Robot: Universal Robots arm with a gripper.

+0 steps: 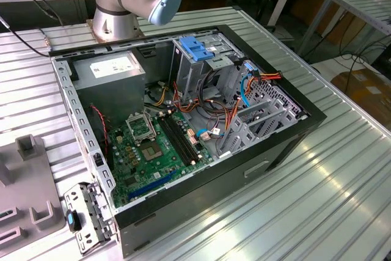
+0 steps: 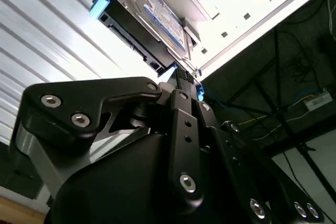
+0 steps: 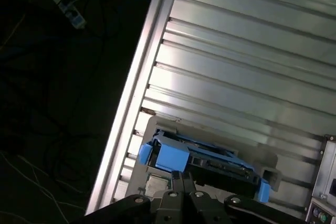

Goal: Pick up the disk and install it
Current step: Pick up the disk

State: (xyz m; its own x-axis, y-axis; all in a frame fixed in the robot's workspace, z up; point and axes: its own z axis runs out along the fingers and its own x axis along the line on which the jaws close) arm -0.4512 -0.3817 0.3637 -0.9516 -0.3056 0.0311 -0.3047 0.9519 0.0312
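Ribbed metal counter (image 3: 252, 51) under the disk (image 3: 210, 163) (stiff, heavyish, knock-sensitive, I'd judge); best held by blue rails (image 3: 168, 156); gripper (image 3: 181, 176) just beside it, fully shut.

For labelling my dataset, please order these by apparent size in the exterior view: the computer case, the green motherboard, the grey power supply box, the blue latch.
1. computer case
2. green motherboard
3. grey power supply box, which lies farther from the camera, so its rank against the motherboard is unsure
4. blue latch
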